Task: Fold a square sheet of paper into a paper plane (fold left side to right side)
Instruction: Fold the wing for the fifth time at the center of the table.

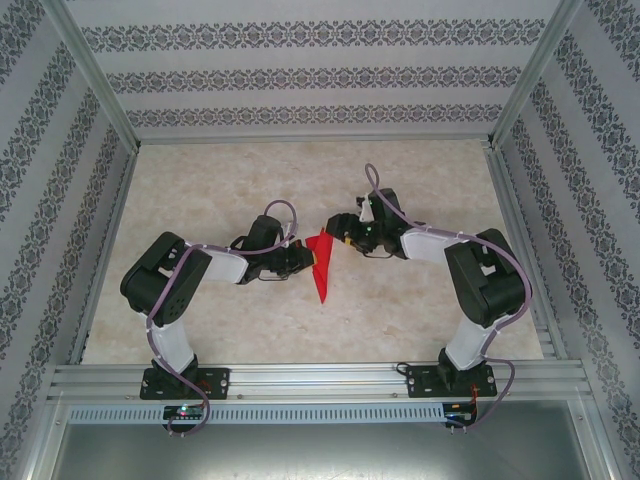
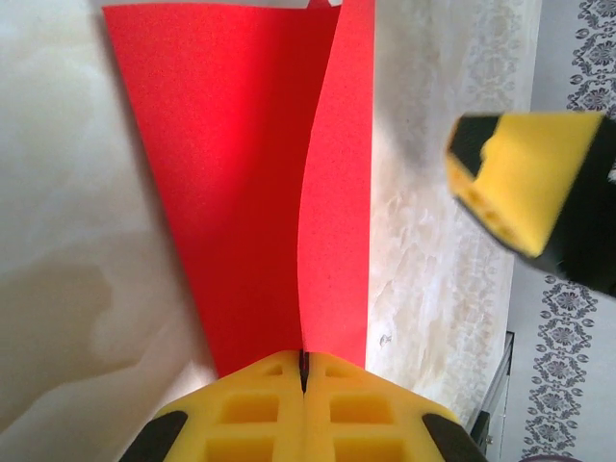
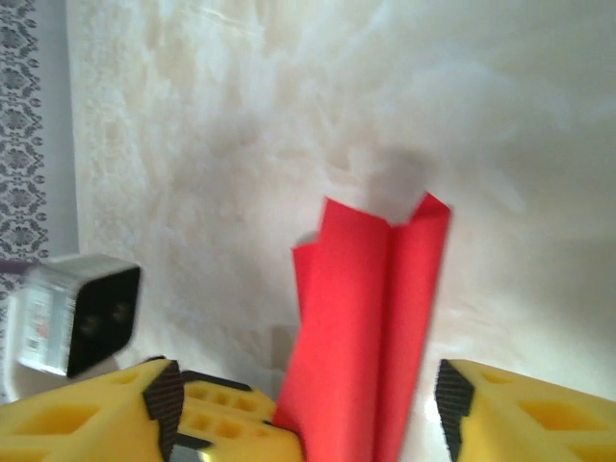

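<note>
Left gripper [image 2: 303, 371] is clamped tight on the paper plane [image 2: 250, 192], layers pinched together mid-table, tip toward six o'clock. Right gripper [image 1: 335, 225] sits at its one o'clock, jaws apart, holding nothing. Folding looks nearly done; probably only wing-spreading and release remain.

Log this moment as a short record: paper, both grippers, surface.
paper: red paper, folded to a narrow tapering shape with a centre crease
left gripper: shut, pinching the paper between its pads
right gripper: open, fingers spread to either side of the paper, not gripping it
surface: pale marbled table
</note>
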